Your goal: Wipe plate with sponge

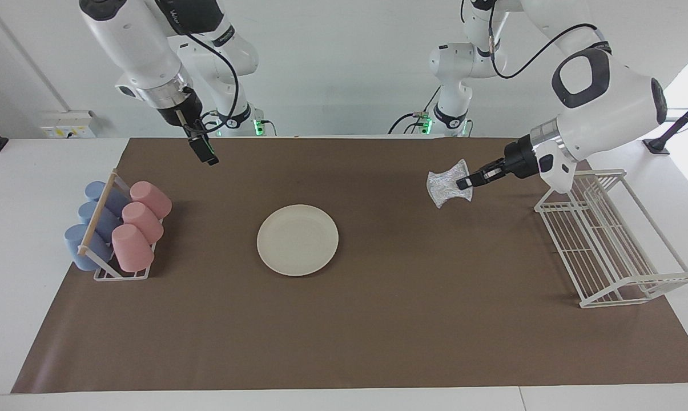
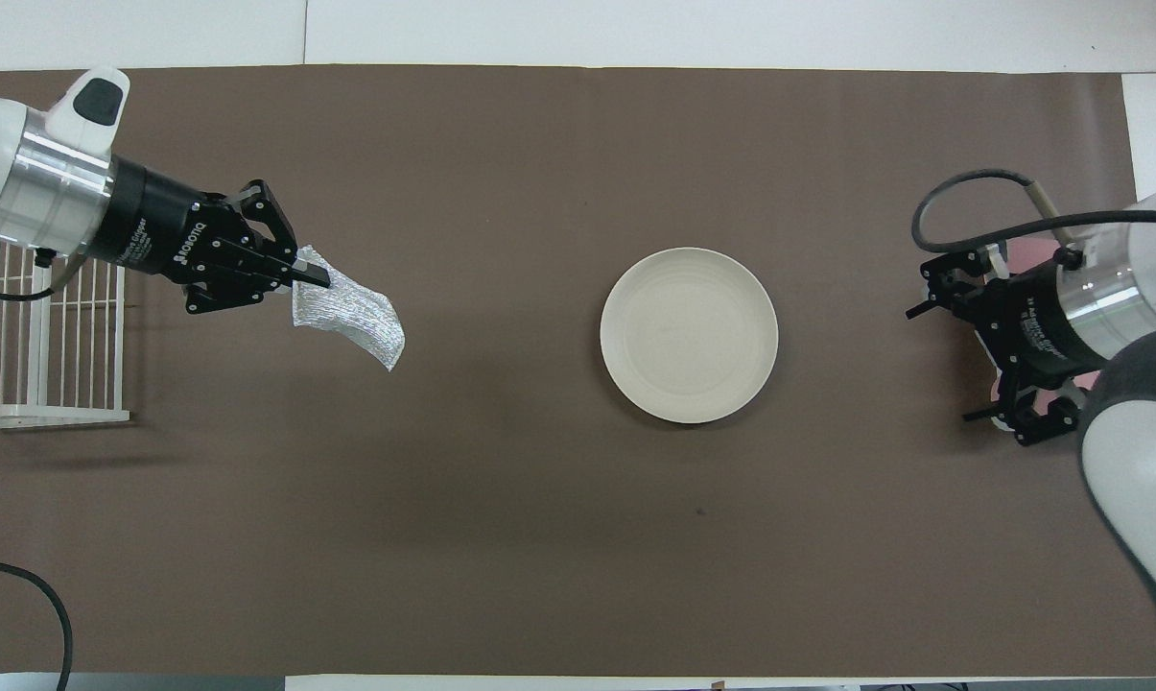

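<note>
the left gripper (image 1: 465, 182) hung over the brown mat (image 1: 378, 319) toward the left arm's end of the table, fingers pinched on the sponge (image 1: 449, 185) — held in the air, beside the white wire rack (image 1: 606, 245); the plate (image 1: 297, 240) lay bare mid-mat, well apart; the right gripper (image 1: 206, 155) moved aloft near the cup rack (image 1: 118, 228) — its fingers i couldn't tell.

The left gripper (image 1: 465, 182) (image 2: 317, 275) reaches out angled down from its arm's end of the table, raised in the air, fingers pinched together. The right gripper (image 1: 209, 157) hangs raised with its wrist angled down, and the right arm is moving.
</note>
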Controlling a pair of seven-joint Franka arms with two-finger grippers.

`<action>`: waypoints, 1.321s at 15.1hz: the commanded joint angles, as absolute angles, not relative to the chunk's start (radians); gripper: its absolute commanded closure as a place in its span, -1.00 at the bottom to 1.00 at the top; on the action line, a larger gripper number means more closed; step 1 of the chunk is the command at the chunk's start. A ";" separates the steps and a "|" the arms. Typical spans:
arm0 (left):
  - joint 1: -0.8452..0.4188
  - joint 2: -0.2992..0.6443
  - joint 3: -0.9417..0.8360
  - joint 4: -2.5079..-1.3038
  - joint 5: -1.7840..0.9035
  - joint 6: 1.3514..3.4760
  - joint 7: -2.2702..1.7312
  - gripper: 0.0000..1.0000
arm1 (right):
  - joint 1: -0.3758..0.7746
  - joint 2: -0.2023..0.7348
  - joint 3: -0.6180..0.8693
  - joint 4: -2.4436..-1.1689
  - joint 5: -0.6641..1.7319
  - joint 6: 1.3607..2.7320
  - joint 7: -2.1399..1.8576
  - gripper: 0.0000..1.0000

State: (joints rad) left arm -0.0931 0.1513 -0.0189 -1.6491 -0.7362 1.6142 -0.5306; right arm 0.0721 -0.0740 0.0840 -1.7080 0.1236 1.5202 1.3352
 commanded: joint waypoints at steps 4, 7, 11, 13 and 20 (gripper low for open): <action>-0.169 -0.067 -0.018 -2.034 -1.075 1.798 -0.295 1.00 | 0.248 -0.098 0.095 -1.718 0.133 1.580 1.702 -1.00; -0.207 -0.135 -0.020 -2.163 -1.227 1.842 -0.146 1.00 | 0.281 -0.097 0.097 -1.721 0.135 1.663 1.801 -1.00; -0.268 -0.208 -0.021 -2.288 -1.426 1.902 0.026 1.00 | 0.285 -0.098 0.101 -1.724 0.137 1.693 1.847 -1.00; -0.300 -0.235 -0.020 -2.330 -1.500 1.917 0.070 1.00 | 0.330 -0.104 0.117 -1.738 0.138 1.720 1.925 -1.00; -0.397 -0.301 -0.023 -2.431 -1.715 2.023 0.216 1.00 | 0.364 -0.103 0.123 -1.733 0.210 1.773 1.976 -1.00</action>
State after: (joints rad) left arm -0.3842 -0.2619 -0.0344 -2.3924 -1.6776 2.0006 0.1907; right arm 0.3723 -0.0829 0.1166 -1.7097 0.1525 1.7332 1.9547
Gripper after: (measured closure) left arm 0.947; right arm 0.000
